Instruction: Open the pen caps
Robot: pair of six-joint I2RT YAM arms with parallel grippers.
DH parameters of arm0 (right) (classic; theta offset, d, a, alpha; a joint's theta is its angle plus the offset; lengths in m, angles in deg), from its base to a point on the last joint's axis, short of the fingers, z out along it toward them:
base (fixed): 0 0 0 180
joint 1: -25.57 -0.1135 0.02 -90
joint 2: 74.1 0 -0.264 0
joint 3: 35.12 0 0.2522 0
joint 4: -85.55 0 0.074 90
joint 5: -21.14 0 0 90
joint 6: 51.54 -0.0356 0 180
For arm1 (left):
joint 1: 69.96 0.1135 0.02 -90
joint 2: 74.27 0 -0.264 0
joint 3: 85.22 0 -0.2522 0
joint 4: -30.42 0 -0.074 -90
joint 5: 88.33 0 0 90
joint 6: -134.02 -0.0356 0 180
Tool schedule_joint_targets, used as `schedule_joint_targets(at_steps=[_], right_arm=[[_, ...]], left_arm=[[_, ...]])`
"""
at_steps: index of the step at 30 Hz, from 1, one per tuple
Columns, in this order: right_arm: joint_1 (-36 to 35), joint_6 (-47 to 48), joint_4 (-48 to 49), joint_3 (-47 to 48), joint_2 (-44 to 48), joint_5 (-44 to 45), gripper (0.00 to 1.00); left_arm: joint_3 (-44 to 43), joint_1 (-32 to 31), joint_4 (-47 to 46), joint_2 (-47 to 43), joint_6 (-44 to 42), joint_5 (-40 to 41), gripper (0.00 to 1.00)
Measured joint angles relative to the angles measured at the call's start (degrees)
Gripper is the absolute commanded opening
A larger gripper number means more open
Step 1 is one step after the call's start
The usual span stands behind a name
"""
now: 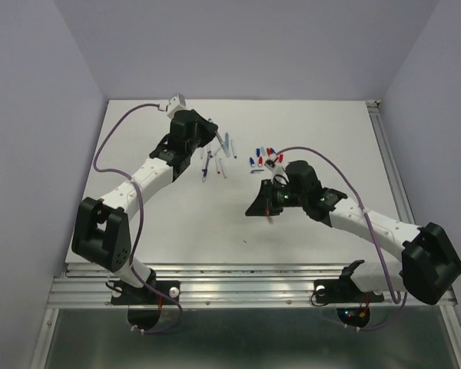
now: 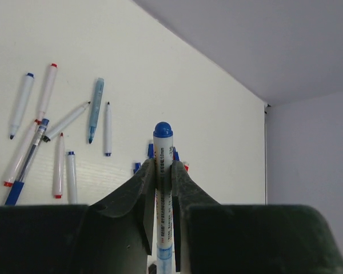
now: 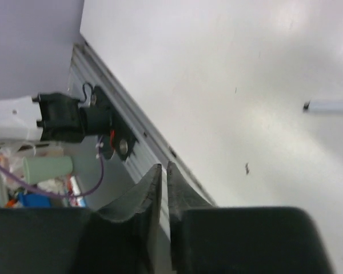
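Just beside the scattered pens (image 2: 96, 108), the left gripper (image 2: 163, 171) pinches a pen (image 2: 164, 153), blue cap (image 2: 163, 130) still on; the right gripper (image 3: 163, 174), fingers pressed together, must spread and pull it.

On the flat white table (image 1: 215, 238), loose white plastic pen barrels (image 1: 213, 160) lie toward the far edge. Stubby plastic pen caps (image 1: 263, 156) cluster just right of them, behind the black right gripper (image 1: 270, 204). The black left gripper (image 2: 163, 171), left of the barrels, has a blue-capped white pen (image 2: 163, 149) between its fingers.
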Motion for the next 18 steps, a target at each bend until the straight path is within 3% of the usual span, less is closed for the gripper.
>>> schedule_joint_targets(at_steps=[1, 3, 4, 7, 12, 16, 18], right_arm=[[0.2, 0.5, -0.3, 1.9, -0.7, 1.8, 0.46], [0.6, 1.2, 0.0, 5.5, -2.0, 5.0, 0.65], [0.9, 1.9, 0.6, 7.6, -2.6, 6.8, 0.81], [1.3, 3.7, 1.8, 12.3, -4.4, 9.0, 0.96], [1.4, 6.5, 2.8, 17.6, -8.4, 8.8, 0.96], [1.4, 7.5, 2.9, 19.6, -10.5, 8.2, 0.8], [1.4, 7.9, 3.0, 20.0, -10.9, 7.6, 0.78]], left_arm=[[2.3, -0.3, -0.1, -2.0, 0.1, -0.5, 0.0], [5.9, -1.1, 0.0, -5.4, 0.2, -1.0, 0.0], [8.0, -2.1, -0.2, -7.9, 0.3, -1.2, 0.0], [11.7, -5.2, -0.2, -13.4, 1.0, -1.6, 0.0], [14.1, -9.9, -0.9, -18.4, 2.5, -1.4, 0.0], [14.2, -11.4, -0.9, -18.9, 3.5, -1.2, 0.0], [14.3, -11.6, -0.7, -18.9, 3.8, -0.9, 0.0]])
